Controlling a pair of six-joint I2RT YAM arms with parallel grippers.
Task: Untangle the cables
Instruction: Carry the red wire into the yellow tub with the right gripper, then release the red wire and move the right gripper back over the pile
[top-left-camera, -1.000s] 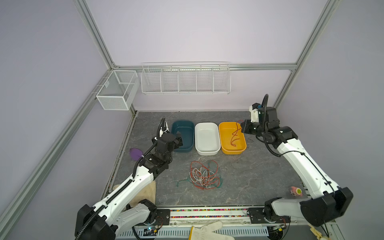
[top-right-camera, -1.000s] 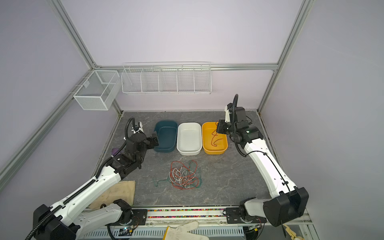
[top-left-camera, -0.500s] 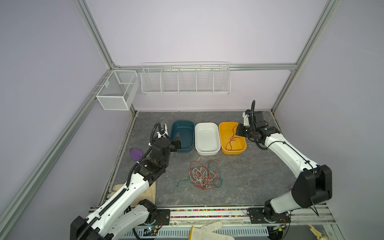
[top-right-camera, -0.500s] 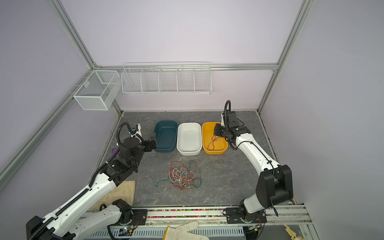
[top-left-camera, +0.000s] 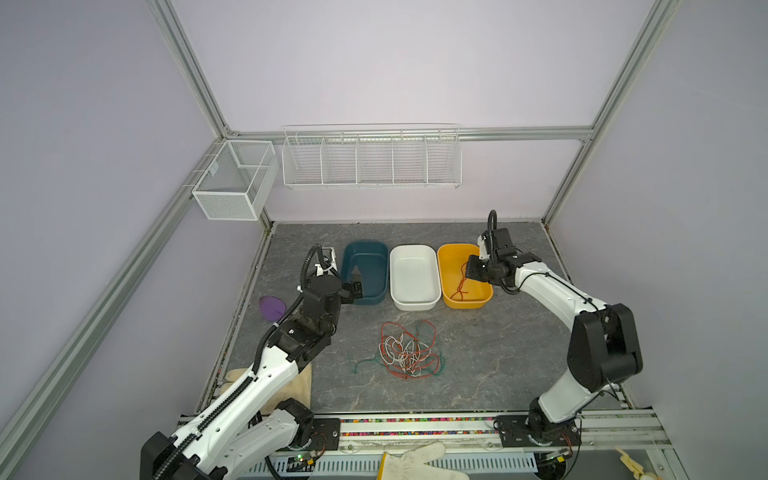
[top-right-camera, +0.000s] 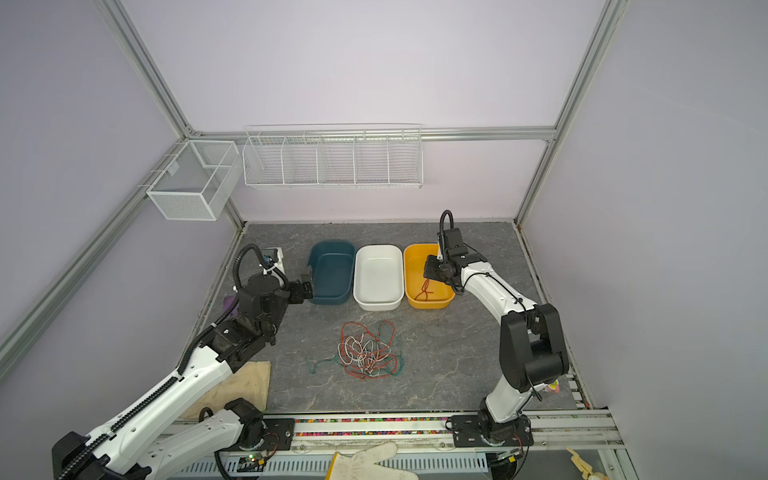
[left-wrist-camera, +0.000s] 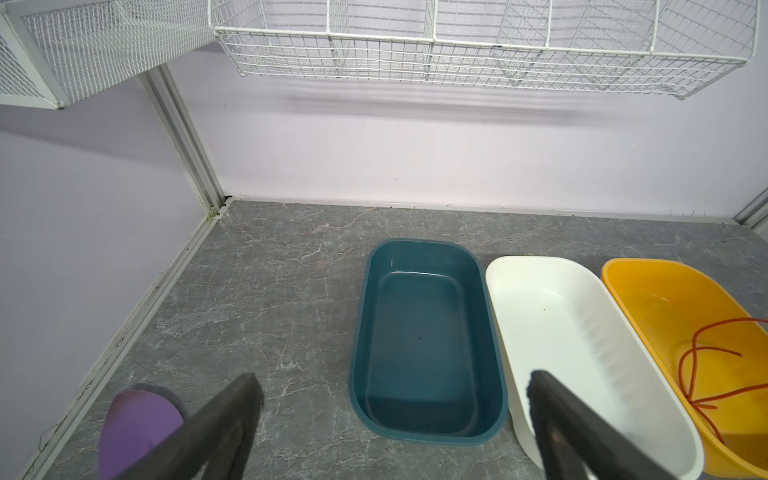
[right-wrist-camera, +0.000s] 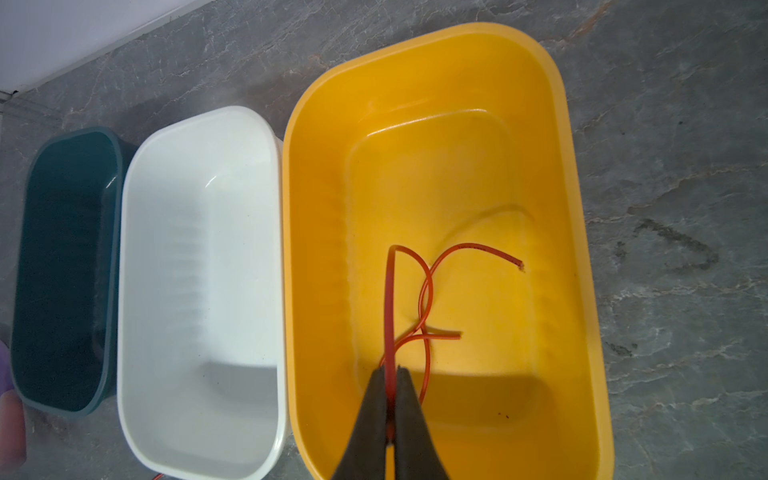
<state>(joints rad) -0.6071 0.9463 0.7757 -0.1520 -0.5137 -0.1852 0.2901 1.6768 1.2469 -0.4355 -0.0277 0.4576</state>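
In a top view, the tangled cables (top-left-camera: 409, 351) lie at lower centre. Behind them, the empty left gripper (top-left-camera: 357, 284) gapes beside the teal bin (top-left-camera: 374, 257). The right gripper (top-left-camera: 467, 272) pinches a red-orange cable (top-left-camera: 460, 286) dangling into the yellow bin (top-left-camera: 467, 304); depositing it seems the step in hand, so the next move calls for letting go.

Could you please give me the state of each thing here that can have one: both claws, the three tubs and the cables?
left claw: open, empty.
right claw: shut on the red cable.
red cable: pinched, hanging into the yellow tub.
yellow tub: holds only the red cable.
white tub: empty.
teal tub: empty.
cable pile: tangled on the table, no claw on it.
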